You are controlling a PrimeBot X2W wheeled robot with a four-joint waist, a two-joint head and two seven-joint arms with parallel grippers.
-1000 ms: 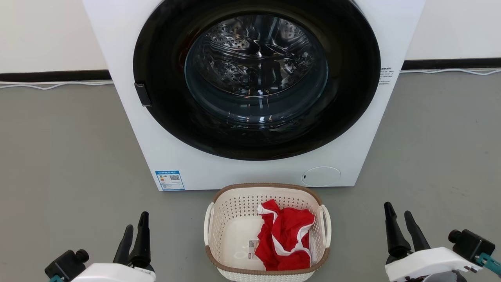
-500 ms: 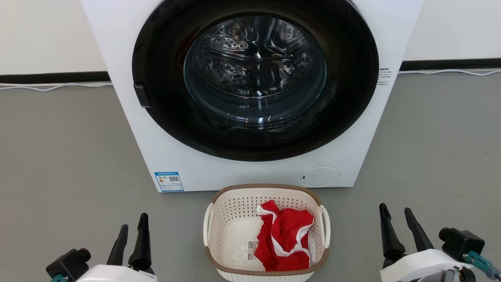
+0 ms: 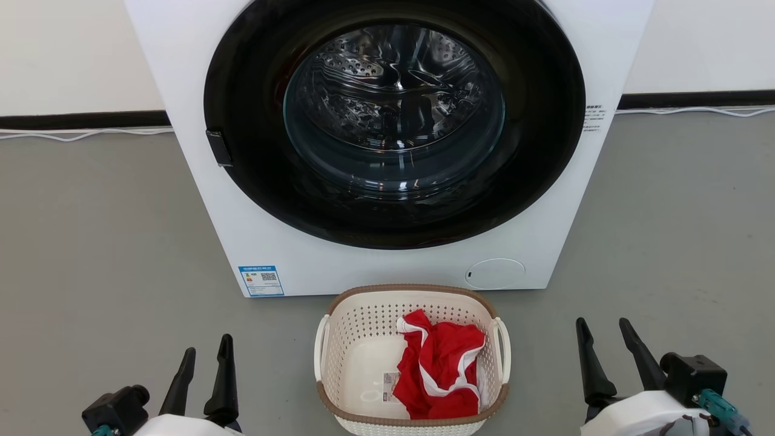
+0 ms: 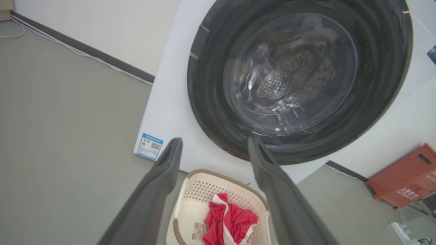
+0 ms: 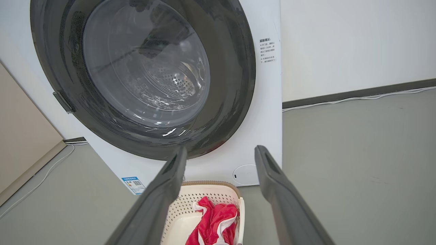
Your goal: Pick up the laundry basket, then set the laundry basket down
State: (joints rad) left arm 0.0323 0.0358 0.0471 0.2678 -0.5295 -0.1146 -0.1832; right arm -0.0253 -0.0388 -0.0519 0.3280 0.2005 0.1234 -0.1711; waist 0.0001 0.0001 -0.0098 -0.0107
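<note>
My left tool [image 3: 209, 346] sits at the lower left above the grey floor [image 3: 91, 242]. Its two dark fingers are spread wide with nothing between them. To its right, and well apart from it, the laundry basket [image 3: 363, 327] stands upright on the floor. It is just in front of the bottom edge of a white washing machine [image 3: 339, 272], near the middle of the machine's front.

The basket is cream with small holes, a brown rim and a white loop handle on each side. A crumpled red garment with white trim [image 3: 439, 369] lies in its right half. A barcode sticker [image 3: 390, 384] sits on the bare bottom beside the garment.

The machine's round dark door [image 3: 387, 115] is shut, and a blue label [image 3: 261, 280] marks its lower left corner. At the far right my right tool [image 3: 602, 322] is also well apart from the basket, fingers wide and empty.
</note>
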